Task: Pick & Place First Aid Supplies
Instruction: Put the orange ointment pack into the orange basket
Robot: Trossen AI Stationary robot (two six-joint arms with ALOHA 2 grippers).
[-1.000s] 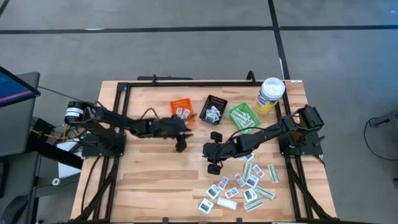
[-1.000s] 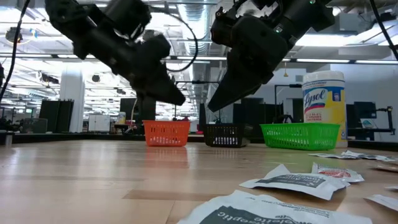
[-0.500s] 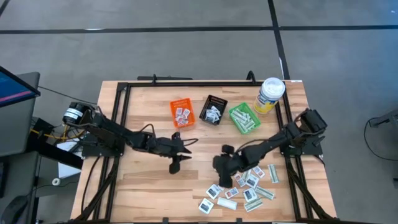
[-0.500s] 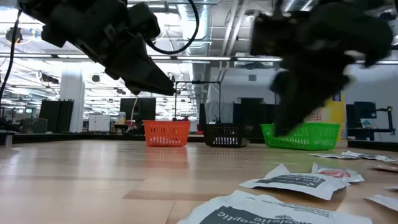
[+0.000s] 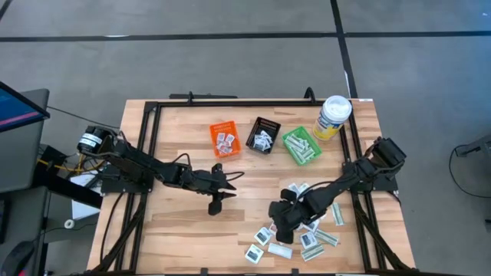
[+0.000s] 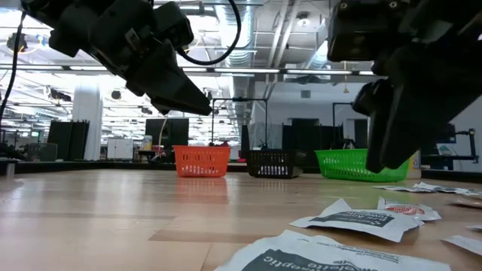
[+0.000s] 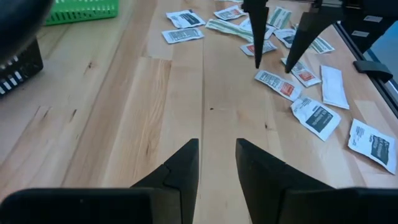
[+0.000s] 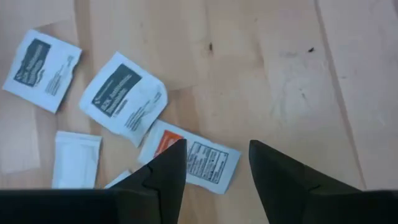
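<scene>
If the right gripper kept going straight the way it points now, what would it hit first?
Probably the red-and-white packet lying flat on the table: the open right gripper points down with that packet between its fingertips. How high it hangs above the packet is unclear.

Packet print [image 8: 124, 98] too small to read; nearest packet [image 6: 316, 260] cut by low-view edge.

Packets [image 5: 303, 226] right of bare table [image 5: 176, 222]
</scene>
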